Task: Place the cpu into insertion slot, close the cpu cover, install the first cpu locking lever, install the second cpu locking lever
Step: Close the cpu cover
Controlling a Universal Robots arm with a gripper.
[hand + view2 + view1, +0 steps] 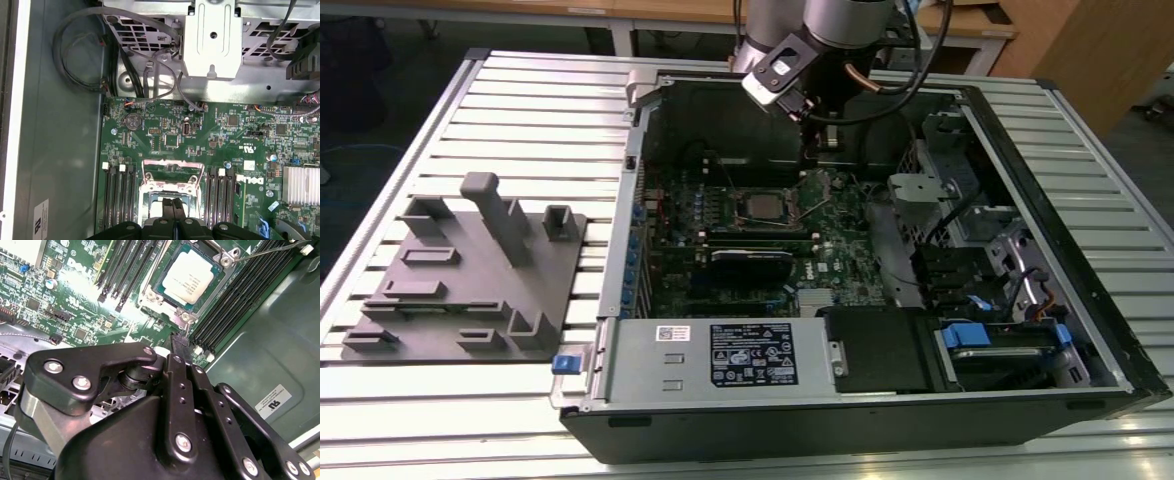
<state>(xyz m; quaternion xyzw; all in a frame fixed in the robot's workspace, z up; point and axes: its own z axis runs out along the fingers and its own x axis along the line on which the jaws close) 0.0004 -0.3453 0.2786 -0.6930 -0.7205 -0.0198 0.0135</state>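
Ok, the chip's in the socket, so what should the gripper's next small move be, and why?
Probably slide the shut gripper across to the thin lever and press it down: the cpu sits seated, the cpu cover seems to lie around it, yet that lever looks unlatched.

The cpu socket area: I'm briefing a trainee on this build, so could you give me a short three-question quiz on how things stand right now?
1. True or false: the pale silvery square cpu lies inside the square, metal-framed insertion slot.
2. The black gripper has its tip nearest to: A. a corner of the insertion slot; B. the grey moulded fixture; C. the blue-tabbed drive bay.
3. Fill in: in the first wrist view, long black memory slots run along ___ sides of the insertion slot.
Key: 1 true; 2 A; 3 both.
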